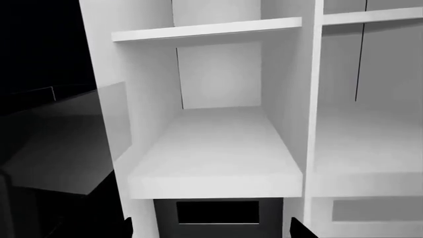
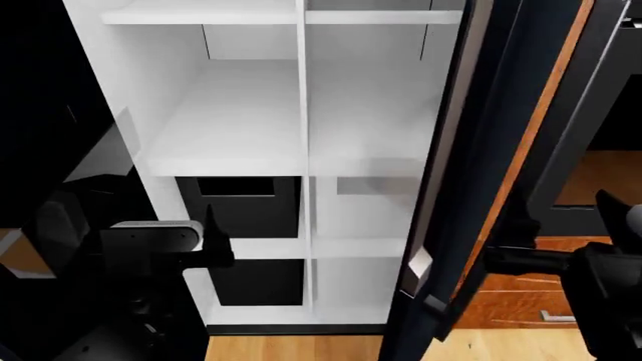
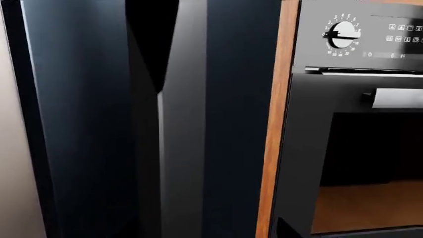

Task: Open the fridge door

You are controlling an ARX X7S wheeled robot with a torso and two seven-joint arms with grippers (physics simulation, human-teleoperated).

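Your left gripper point(image 2: 213, 244), its grip state unclear, sits well in front of the fridge point(image 2: 240, 120) shelves, with open space before the black bin point(image 2: 246, 203).

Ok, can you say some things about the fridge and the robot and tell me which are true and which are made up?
1. The fridge is open, showing white shelves. True.
2. The shelves are packed with food. False: they look bare, apart from black bins.
3. An oven with a round knob stands beside the fridge. True.
4. The left claw holds a bottle. False: it holds nothing visible.
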